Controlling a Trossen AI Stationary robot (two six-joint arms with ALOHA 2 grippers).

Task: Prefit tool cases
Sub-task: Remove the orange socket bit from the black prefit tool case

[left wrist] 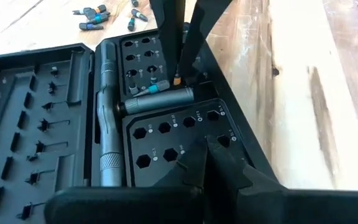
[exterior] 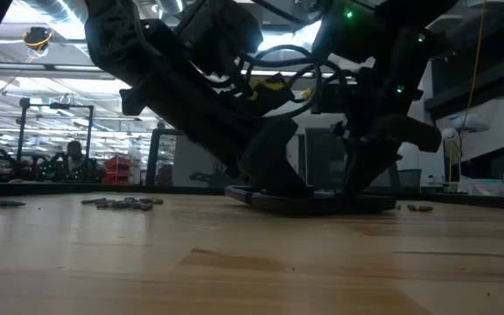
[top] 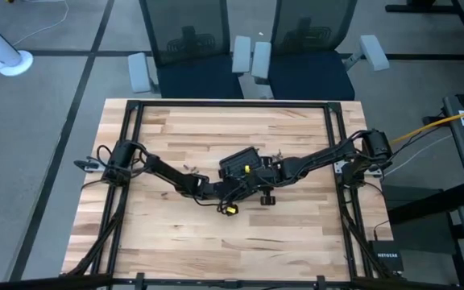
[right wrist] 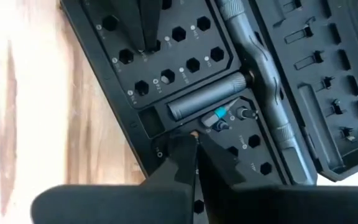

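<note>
- At the middle of the table, the right gripper (right wrist: 194, 144) stands over the open tool case (top: 238, 163), its two dark fingers drawn together to a narrow point with their tips down on the slotted tray; whether a bit sits between them cannot be told.
- Just beside those tips lies a bit with a blue band (right wrist: 219, 116) and a short metal extension bar (right wrist: 207, 101) resting across the tray.
- The left gripper (left wrist: 207, 155) is also closed, its tips pressed onto the tray's other block of hexagonal slots, holding nothing visible.
- A long ratchet handle (left wrist: 107, 112) lies along the case's hinge line, between the slotted half and the lid half.
- The case lies flat and open on the wooden table (top: 176, 234), both arms meeting above it.
- Loose bits (left wrist: 95, 15) lie scattered on the wood near the case.
- A black box marked NETGEAR (top: 386, 259) sits at the table's near right corner.
</note>
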